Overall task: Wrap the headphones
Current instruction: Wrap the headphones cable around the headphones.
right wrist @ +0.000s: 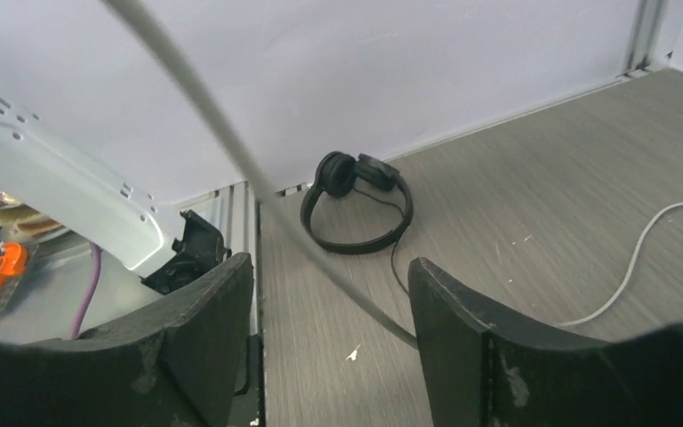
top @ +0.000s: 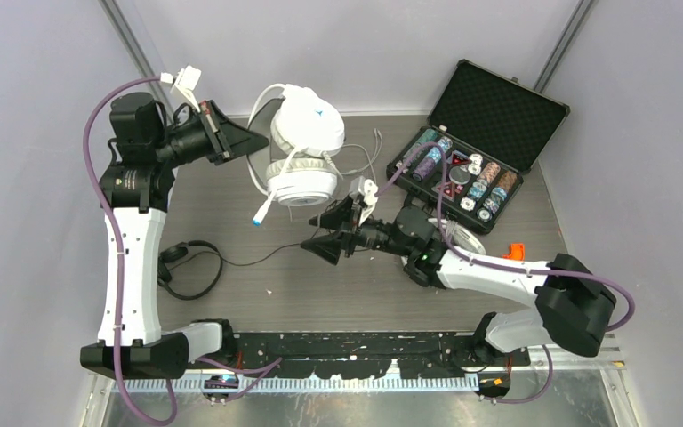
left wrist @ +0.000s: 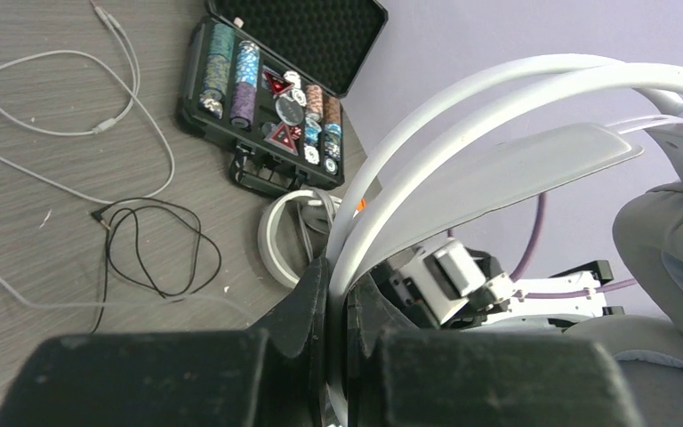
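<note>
White headphones [top: 307,142] hang above the back of the table, padded cups upward. My left gripper [top: 247,139] is shut on their white headband [left wrist: 427,133], which runs between its black fingers [left wrist: 316,307]. A short white cable with a blue tip [top: 260,212] dangles below the cups. My right gripper [top: 313,233] hovers in mid-table below the headphones, jaws open. A pale cable [right wrist: 231,142] runs slantwise through the gap between its fingers [right wrist: 462,311] without being pinched. A small black headset [right wrist: 356,205] lies flat near the left arm [top: 187,265].
An open black case of poker chips [top: 476,160] stands at the back right. Loose white cable [left wrist: 53,124] and black cable [left wrist: 151,249] lie on the table. A white ring [left wrist: 277,240] lies by the right arm, an orange piece [top: 516,252] beyond it.
</note>
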Controlling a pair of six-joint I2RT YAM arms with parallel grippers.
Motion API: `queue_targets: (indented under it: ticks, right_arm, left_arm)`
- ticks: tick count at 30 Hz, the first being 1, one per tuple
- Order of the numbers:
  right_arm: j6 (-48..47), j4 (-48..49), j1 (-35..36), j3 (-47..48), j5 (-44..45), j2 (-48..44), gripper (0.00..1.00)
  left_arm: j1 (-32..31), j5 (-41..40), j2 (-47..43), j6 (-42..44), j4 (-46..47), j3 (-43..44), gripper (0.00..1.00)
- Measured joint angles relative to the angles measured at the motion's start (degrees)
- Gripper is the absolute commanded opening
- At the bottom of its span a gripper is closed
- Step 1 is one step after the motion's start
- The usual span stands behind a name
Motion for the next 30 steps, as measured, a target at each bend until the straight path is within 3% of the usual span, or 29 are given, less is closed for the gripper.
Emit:
queue_targets:
  ticks: [5, 7, 20, 30]
  right_arm:
    - [0.5, 3.0, 1.5, -0.8, 1.8, 2.4, 0.13]
    - [0.3, 4.4, 1.4, -1.2, 3.3, 2.7, 0.01]
    - [-4.7, -0.1, -3.2, 3.3, 6.4, 0.7, 0.0]
    - [-6.2, -2.4, -5.4, 6.3, 5.9, 0.5, 0.0]
  left_arm:
    - [0.0, 1.5, 0.0, -2.2, 3.1, -1.4, 0.0]
    - [0.0, 3.1, 0.0, -4.3, 6.2, -3.2, 0.0]
    - [-7.1, 11.9, 1.1, -6.6, 13.2, -8.1, 0.0]
    - [-12.1, 14.4, 2.3, 4.3, 5.7, -9.4, 0.0]
